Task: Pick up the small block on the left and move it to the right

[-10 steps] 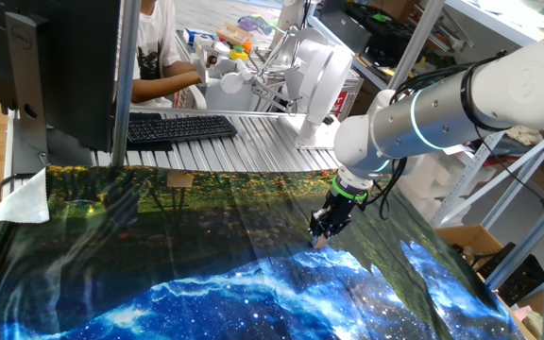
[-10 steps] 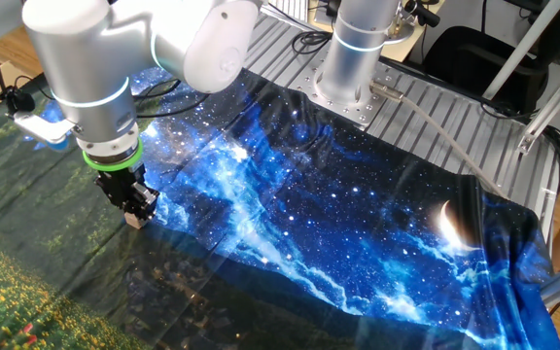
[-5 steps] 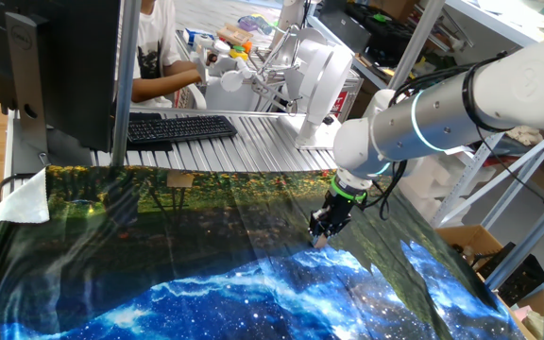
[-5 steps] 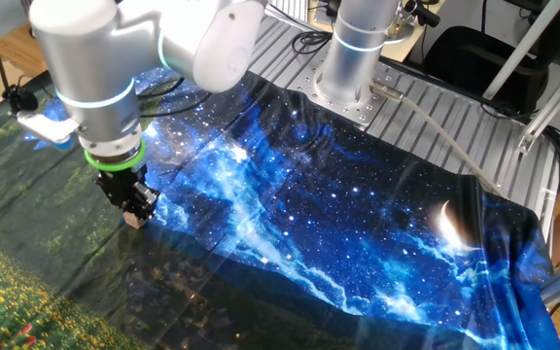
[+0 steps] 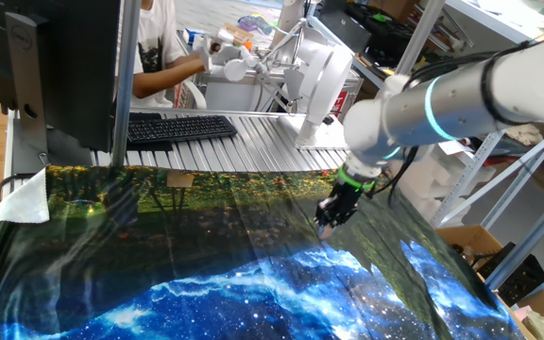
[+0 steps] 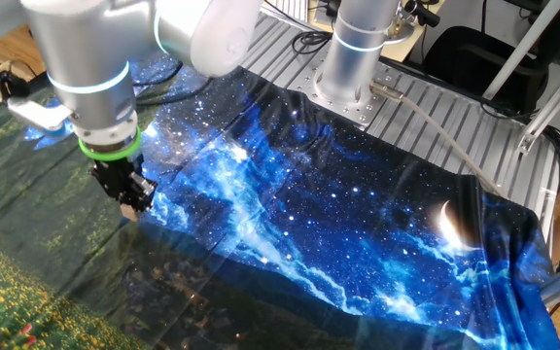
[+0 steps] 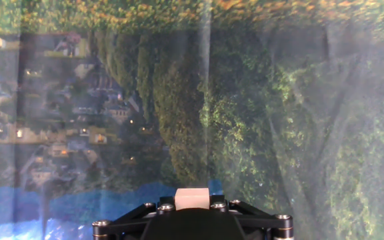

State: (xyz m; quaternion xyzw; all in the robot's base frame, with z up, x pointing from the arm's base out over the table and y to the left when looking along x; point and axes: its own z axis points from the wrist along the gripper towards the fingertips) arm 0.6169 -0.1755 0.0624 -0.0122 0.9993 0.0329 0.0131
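Fingers (image 7: 192,200) clamped on small block (image 7: 192,198) | raised above printed cloth (image 7: 245,100)

Clearance record, printed cloth (image 6: 358,224) over the bench:

- Gripper (image 5: 328,224): carries the small block (image 7: 192,198) between closed fingers, raised just off the cloth where the dark green part meets the starry blue. Cloth under and around it bare in the hand view.
- Open room: the starry blue part of the cloth, from the gripper across to the far corner with the pale moon print.
- Obstacle: arm base column (image 6: 353,49) on its plate at the slatted side.
- Obstacle: keyboard (image 5: 179,127) on the slats, off the cloth.
- Obstacle: upright frame post (image 5: 124,80) and monitor (image 5: 59,61) at that end.
- Obstacle: the cloth's folded-over white corner beneath the monitor.
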